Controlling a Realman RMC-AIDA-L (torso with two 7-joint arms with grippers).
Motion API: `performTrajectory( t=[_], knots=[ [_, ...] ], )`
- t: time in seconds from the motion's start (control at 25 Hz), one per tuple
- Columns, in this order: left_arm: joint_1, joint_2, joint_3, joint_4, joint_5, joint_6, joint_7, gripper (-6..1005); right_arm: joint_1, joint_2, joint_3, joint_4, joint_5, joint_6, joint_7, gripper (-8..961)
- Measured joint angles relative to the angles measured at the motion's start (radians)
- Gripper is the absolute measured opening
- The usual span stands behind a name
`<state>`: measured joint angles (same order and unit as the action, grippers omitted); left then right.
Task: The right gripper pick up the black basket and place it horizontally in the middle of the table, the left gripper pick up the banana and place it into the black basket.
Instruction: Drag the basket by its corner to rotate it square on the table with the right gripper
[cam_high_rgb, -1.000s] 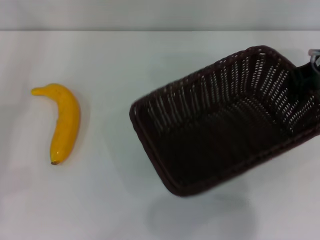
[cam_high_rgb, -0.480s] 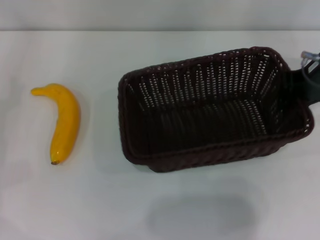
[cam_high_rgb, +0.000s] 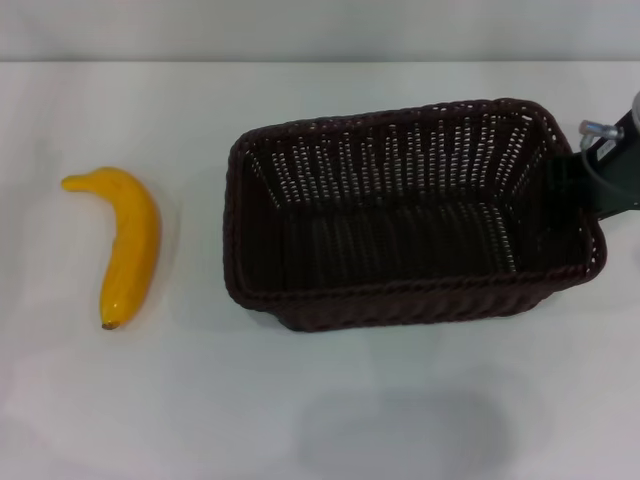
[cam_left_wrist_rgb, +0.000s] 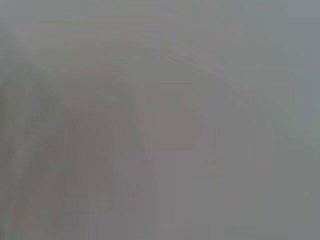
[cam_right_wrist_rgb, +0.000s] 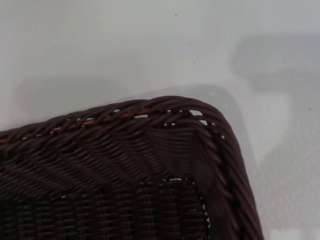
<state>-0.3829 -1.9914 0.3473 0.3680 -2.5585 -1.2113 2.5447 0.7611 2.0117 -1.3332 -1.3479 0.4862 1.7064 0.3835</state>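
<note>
The black basket (cam_high_rgb: 410, 302) stands lengthwise across the middle-right of the white table (cam_high_rgb: 200, 400), resting on it. My right gripper (cam_high_rgb: 594, 176) is at the basket's right end wall, shut on the rim, and only its black tip and silver fittings show at the picture's edge. The right wrist view shows a braided corner of the basket (cam_right_wrist_rgb: 150, 145) over the white table (cam_right_wrist_rgb: 100, 45). The yellow banana (cam_high_rgb: 130, 245) lies on the table at the left, apart from the basket. The left gripper is out of view.
The table's far edge (cam_high_rgb: 320, 62) runs along the top of the head view. The left wrist view shows only a plain grey blur. Bare white tabletop lies between the banana and the basket and along the front.
The basket has swung from a diagonal tilt to lie level and lengthwise, and shifted left with my right gripper. The banana has not moved.
</note>
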Motion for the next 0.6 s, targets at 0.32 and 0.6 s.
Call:
performTrajectory(
  t=[0.32, 0.6],
  knots=[
    [-0.007, 0.000, 0.001, 0.000, 0.000, 0.006, 0.007, 860, -0.005, -0.001, 0.068, 0.027, 0.016, 0.014, -0.070, 206],
    [-0.010, 0.002, 0.004, 0.000, 0.027, 0.006, 0.011, 860, 0.018, -0.007, 0.104, 0.017, 0.015, 0.072, -0.091, 274]
  ],
)
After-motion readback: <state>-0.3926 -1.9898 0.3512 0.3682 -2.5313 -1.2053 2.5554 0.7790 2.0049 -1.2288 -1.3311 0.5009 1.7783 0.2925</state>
